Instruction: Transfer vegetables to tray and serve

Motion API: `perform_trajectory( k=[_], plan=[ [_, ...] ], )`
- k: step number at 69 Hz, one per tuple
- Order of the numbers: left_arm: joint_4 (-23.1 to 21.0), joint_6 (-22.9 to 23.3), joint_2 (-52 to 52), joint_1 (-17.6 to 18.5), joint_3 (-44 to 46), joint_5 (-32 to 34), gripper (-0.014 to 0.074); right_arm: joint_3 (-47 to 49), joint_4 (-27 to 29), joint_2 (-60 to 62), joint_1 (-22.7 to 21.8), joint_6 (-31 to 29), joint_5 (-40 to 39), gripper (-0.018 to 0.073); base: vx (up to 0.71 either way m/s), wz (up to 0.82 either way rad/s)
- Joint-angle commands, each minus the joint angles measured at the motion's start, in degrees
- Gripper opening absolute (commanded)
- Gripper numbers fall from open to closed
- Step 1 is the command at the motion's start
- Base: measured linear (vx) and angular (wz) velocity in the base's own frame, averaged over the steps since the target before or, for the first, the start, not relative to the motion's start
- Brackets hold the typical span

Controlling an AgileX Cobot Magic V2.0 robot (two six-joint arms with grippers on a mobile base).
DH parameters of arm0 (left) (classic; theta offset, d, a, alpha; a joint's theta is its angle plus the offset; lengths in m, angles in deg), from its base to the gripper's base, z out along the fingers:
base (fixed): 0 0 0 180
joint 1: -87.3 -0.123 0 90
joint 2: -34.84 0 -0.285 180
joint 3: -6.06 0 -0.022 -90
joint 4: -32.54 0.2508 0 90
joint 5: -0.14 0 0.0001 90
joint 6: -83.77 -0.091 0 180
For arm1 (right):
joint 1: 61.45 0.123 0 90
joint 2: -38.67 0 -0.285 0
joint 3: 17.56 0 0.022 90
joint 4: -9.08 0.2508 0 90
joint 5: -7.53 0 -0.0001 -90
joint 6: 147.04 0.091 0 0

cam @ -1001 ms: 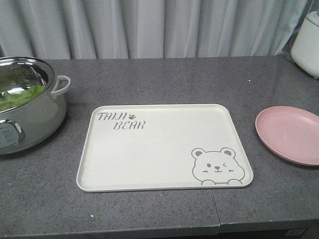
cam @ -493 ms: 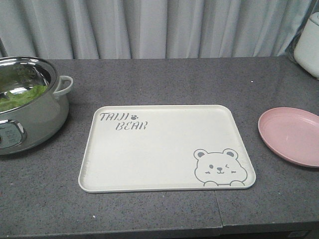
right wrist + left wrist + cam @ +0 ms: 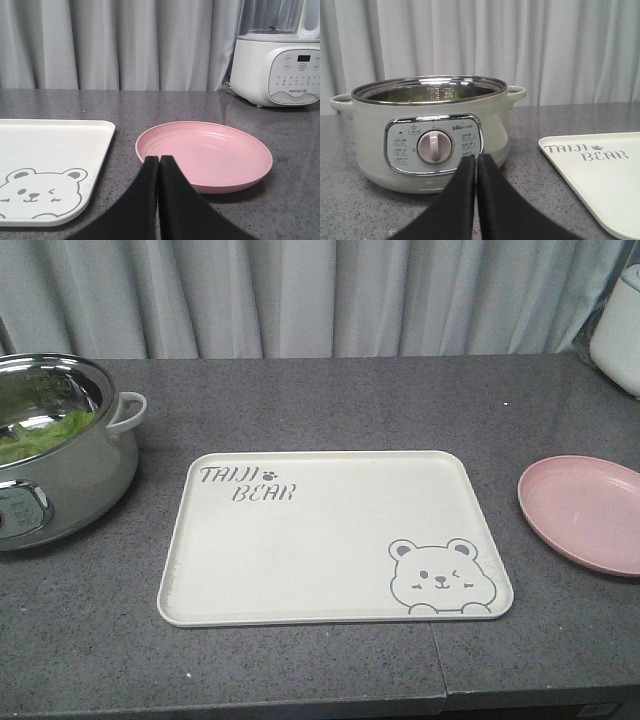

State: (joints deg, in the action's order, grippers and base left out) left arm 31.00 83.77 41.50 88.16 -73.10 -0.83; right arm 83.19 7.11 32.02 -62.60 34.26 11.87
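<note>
Lettuce leaves (image 3: 40, 435) lay inside the electric pot (image 3: 60, 490), left of the tray (image 3: 330, 540); probably limp and light, best pinched mid-bunch. Left hand (image 3: 475, 165) and right hand (image 3: 159, 165) were closed, empty.

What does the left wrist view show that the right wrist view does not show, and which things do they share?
Only the left wrist view: the electric pot with its dial, the shut left gripper, and the TAIJI BEAR lettering. Only the right wrist view: the pink plate, a white appliance, the shut right gripper, and the bear drawing. Both: the cream tray, the grey countertop, the curtain.
</note>
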Motion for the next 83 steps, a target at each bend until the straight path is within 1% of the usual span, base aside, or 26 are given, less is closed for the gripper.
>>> perform_trajectory(
  k=[1,4,8,11,15,18,24,30,33,39,44,49,53,65,83],
  plan=[
    [-0.5,0.0,-0.4,0.2,-0.9,4.6,-0.0006,-0.1,-0.4,-0.2,-0.1,-0.1,-4.3,-0.0004,0.0,0.0],
    [-0.5,0.0,-0.4,0.2,-0.9,5.1,-0.0006,-0.1,-0.4,-0.2,-0.1,-0.1,-4.3,-0.0004,0.0,0.0],
    [-0.6,0.0,-0.4,0.2,-0.5,5.9,-0.0006,-0.1,-0.5,-0.2,-0.1,-0.2,-6.8,-0.0004,0.0,0.0],
    [-0.7,1.4,-0.4,0.2,0.5,6.2,-0.0006,0.1,-0.5,-0.2,-0.1,-0.2,-8.1,-0.0004,0.0,0.0],
    [-0.6,3.1,-0.4,0.2,3.1,5.8,-0.0006,1.5,-0.5,-0.2,-0.1,-0.2,-8.7,-0.0004,0.0,0.0],
    [-0.6,3.2,-0.3,0.2,5.9,5.0,-0.0006,3.5,-0.5,-0.2,-0.1,-0.2,-7.8,-0.0004,0.0,0.0],
    [-0.4,2.5,1.0,0.2,13.0,-0.3,-0.0006,8.6,-0.8,-1.1,-0.1,-0.3,-3.9,-0.0004,0.0,0.0],
    [0.0,1.1,4.3,0.2,21.0,-6.6,-0.0006,15.8,-1.5,-4.0,-0.1,-0.8,2.8,-0.0004,0.0,-0.01],
    [0.8,0.0,6.8,0.2,25.1,-10.5,-0.0006,19.1,-2.5,-6.4,-0.1,-1.3,5.6,-0.0004,0.0,0.0],
    [3.0,-0.3,13.0,0.2,33.3,-17.0,-0.0006,25.2,-4.1,-11.2,-0.1,-1.3,10.5,-0.0004,0.0,0.0],
    [4.0,0.0,18.3,0.2,38.8,-21.0,-0.0006,29.7,-4.3,-15.8,-0.1,-1.3,13.5,-0.0004,0.0,0.0],
    [4.0,0.0,23.5,0.2,42.7,-24.5,-0.0006,33.2,-4.0,-20.3,-0.1,-1.3,16.1,-0.0004,0.0,0.0],
    [4.0,0.0,26.3,0.2,44.0,-25.5,-0.0006,34.9,-3.5,-23.5,-0.1,-1.3,17.2,-0.0004,0.0,0.0],
    [4.0,0.0,31.0,0.2,44.1,-26.3,-0.0006,35.1,-3.3,-28.9,-0.1,-1.3,17.8,-0.0004,0.0,0.0],
    [4.0,0.0,31.0,0.2,44.1,-26.3,-0.0006,34.5,-3.2,-29.9,-0.1,-1.3,18.1,-0.0004,0.0,0.0]
  ],
)
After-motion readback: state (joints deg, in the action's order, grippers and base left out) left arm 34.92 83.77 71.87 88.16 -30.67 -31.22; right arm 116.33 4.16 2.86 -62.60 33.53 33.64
